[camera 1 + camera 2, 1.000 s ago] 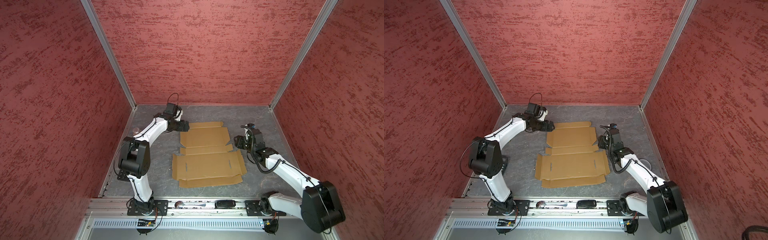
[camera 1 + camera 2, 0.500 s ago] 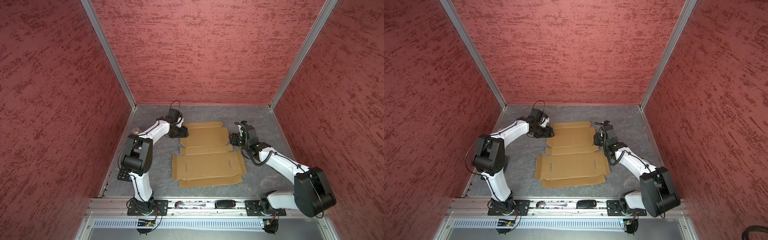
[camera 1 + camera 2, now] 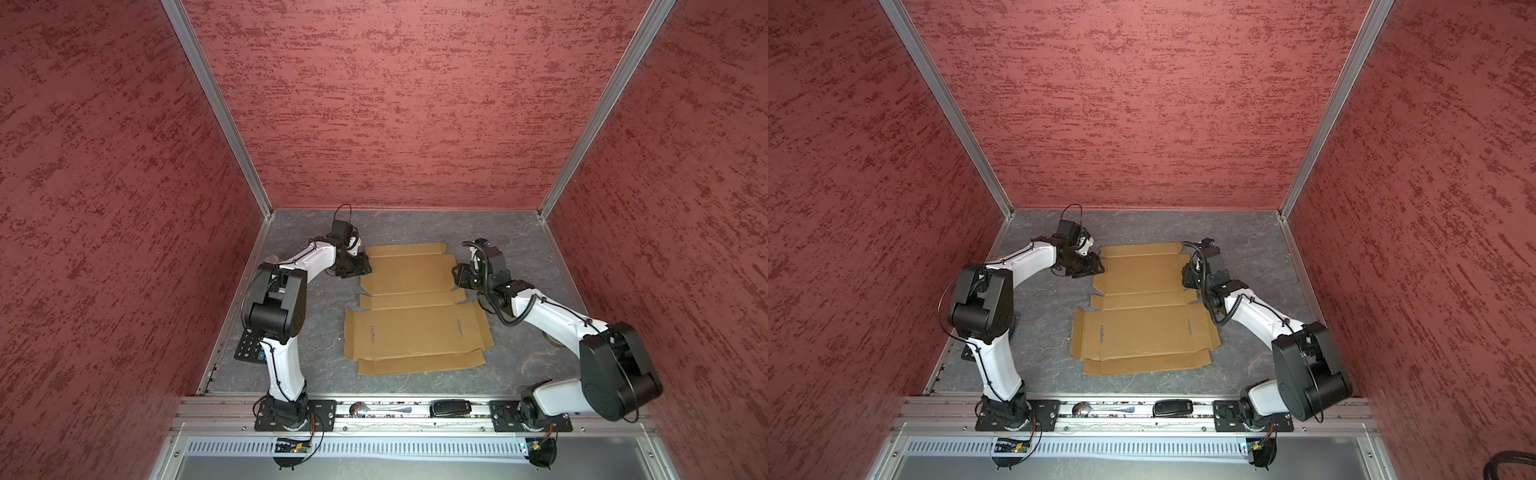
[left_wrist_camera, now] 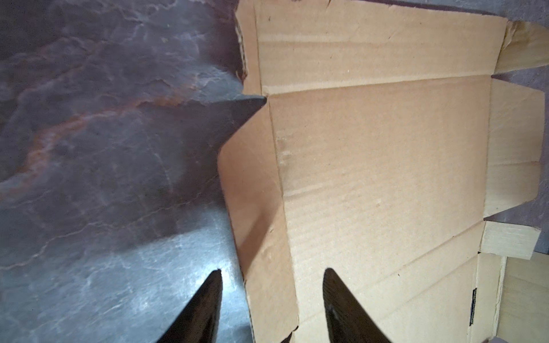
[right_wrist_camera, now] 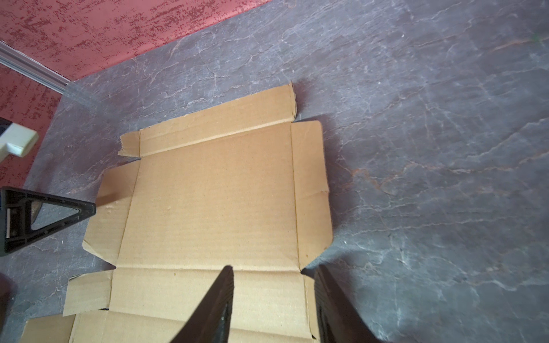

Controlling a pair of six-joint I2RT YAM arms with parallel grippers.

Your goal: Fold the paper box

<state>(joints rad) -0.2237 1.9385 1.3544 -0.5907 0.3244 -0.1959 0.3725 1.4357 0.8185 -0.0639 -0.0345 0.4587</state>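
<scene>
The paper box (image 3: 415,332) is a flat tan cardboard sheet on the grey floor, seen in both top views (image 3: 1142,328). My left gripper (image 3: 362,266) is low at the left edge of the sheet's far panel. In the left wrist view its jaws (image 4: 271,276) stand open, one finger over the floor and one over the cardboard (image 4: 371,178), with the side flap between them. My right gripper (image 3: 457,276) is at the panel's right edge. In the right wrist view it (image 5: 273,271) is open astride a small side flap of the sheet (image 5: 208,208).
A spoon (image 3: 380,409) and a black device (image 3: 451,407) lie on the front rail. A dark keypad (image 3: 249,351) lies on the floor by the left arm. Red walls close in the back and both sides.
Both grippers have closed in on the far panel's side edges, the right one moving left. The left jaws have narrowed a lot, the right ones slightly. The sheet has not moved.
</scene>
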